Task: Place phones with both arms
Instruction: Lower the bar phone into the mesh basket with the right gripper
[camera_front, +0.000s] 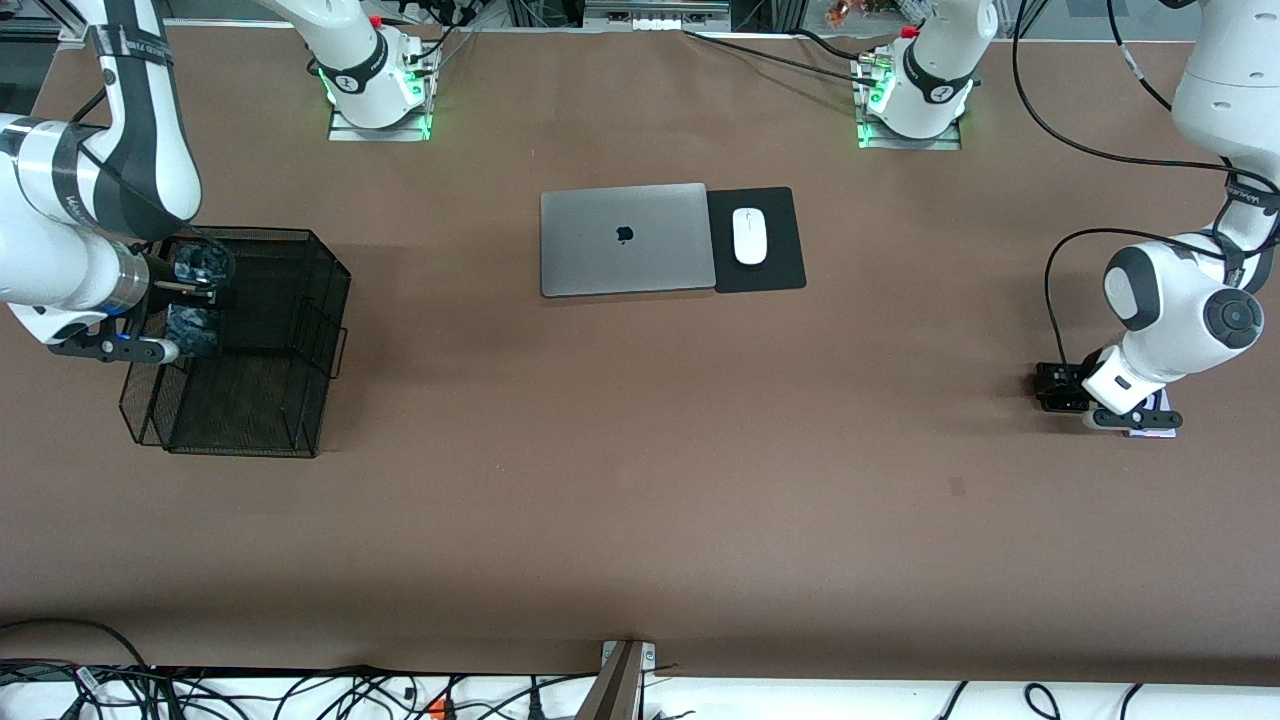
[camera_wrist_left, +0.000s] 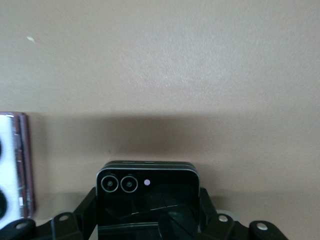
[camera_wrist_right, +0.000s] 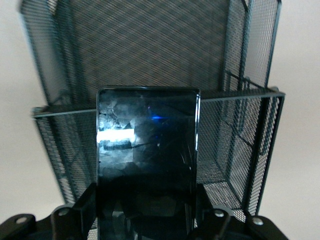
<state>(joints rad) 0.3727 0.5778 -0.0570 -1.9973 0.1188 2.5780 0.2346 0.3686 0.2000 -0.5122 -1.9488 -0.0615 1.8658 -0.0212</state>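
Observation:
My right gripper (camera_front: 193, 297) is shut on the long black phone (camera_front: 205, 265) and holds it over the black mesh basket (camera_front: 325, 300). In the right wrist view the phone (camera_wrist_right: 147, 145) stands between the fingers (camera_wrist_right: 85, 205), with the basket (camera_wrist_right: 150, 45) below it. My left gripper (camera_front: 1058, 388) is low at the table at the left arm's end. Its fingers (camera_wrist_left: 86, 210) clasp both sides of the black flip phone (camera_wrist_left: 147, 192), which lies on the table. The lavender-white phone (camera_wrist_left: 11, 165) lies beside it, mostly hidden under the left wrist in the front view (camera_front: 1155, 420).
A closed grey laptop (camera_front: 625, 238) lies mid-table toward the robots' bases, beside a black mouse pad (camera_front: 775, 275) with a white mouse (camera_front: 749, 236). The mesh basket has an inner divider (camera_front: 315, 335).

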